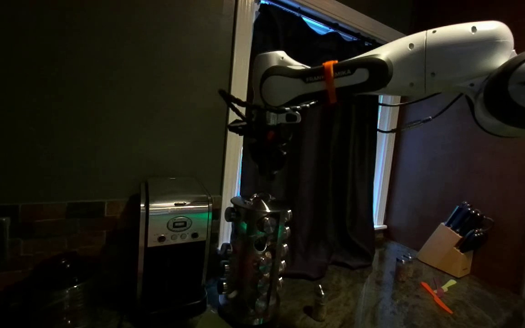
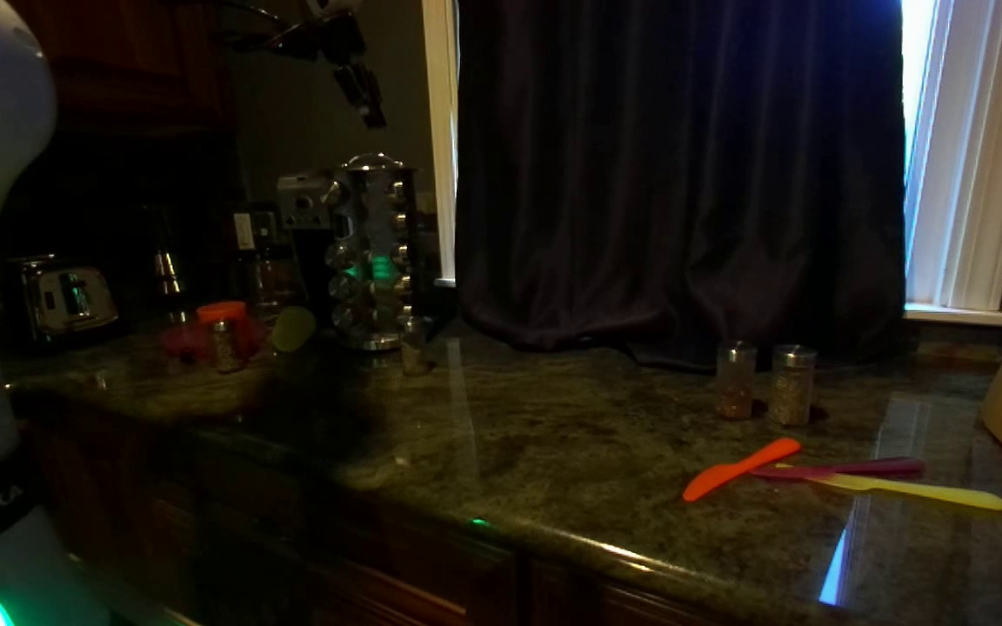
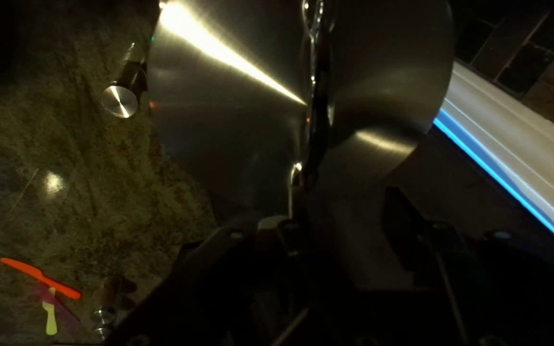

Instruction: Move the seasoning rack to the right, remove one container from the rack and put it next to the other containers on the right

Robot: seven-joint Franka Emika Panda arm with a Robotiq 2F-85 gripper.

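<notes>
Black two-fingered metal gripper (image 3: 342,216), fingers apart, is poised above a silver cylindrical metal rack (image 1: 254,259), which could be tipped by off-centre grasping.

All views are dim, bluish light edging the curtain (image 2: 675,191) and glare streaking the seasoning rack (image 3: 253,125).

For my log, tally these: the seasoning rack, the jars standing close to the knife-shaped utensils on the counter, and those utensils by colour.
Seasoning rack: 1
Jars close to the utensils: 2
Orange utensil: 1
Purple utensil: 1
Yellow utensil: 1
Total: 6
</notes>
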